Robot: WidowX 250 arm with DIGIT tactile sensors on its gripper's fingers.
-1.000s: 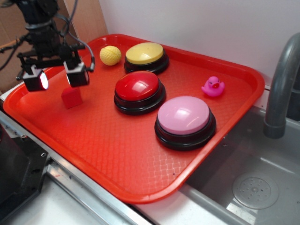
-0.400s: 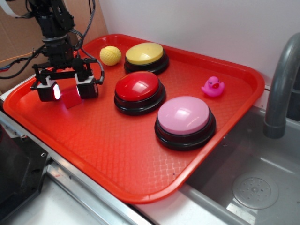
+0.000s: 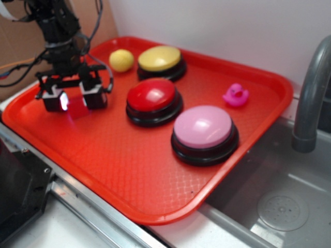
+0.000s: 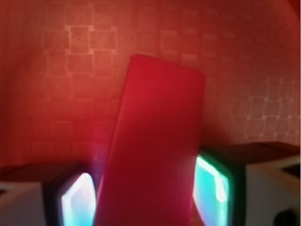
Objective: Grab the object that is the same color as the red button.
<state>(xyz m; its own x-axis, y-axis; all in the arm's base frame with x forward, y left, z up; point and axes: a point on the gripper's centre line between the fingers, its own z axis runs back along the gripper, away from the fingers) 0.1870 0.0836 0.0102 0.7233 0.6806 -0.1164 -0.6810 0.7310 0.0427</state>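
Red cube (image 4: 153,150) sits between the fingers of the hand closed on it, low on the tray (image 3: 129,170).

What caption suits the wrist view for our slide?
Red cube held between the gripper's fingers, above the red tray.

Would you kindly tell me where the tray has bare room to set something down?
Bare: the tray near its front edge, before the pink button. Crowded: the back, around the yellow ball, yellow button, red button and gripper.
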